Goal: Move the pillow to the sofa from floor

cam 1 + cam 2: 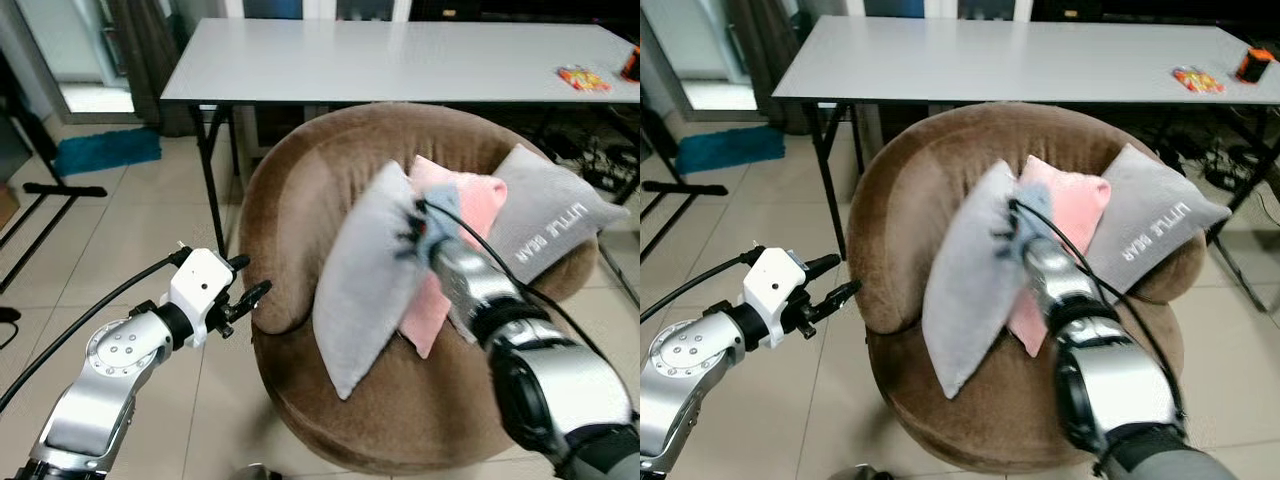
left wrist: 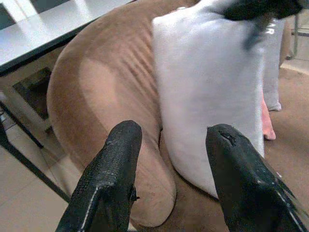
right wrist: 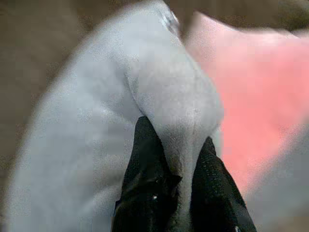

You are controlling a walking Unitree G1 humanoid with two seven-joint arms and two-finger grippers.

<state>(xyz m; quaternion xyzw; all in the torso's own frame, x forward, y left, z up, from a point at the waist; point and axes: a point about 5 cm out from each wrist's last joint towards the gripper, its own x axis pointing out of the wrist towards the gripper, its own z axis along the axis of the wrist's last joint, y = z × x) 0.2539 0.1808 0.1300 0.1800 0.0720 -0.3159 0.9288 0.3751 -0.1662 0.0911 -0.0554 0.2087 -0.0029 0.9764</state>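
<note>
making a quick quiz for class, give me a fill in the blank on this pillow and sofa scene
1. The right pincer is shut on the light ____ pillow.
2. Behind that pillow on the brown sofa lies a ____ pillow.
3. The dark grey pillow bears the words LITTLE ____.
4. The left pincer is ____ and holds nothing.

Missing words: grey; pink; BEAR; open

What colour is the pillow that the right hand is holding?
Light grey. The pillow pinched by the right hand shows best in the right wrist view.
</note>
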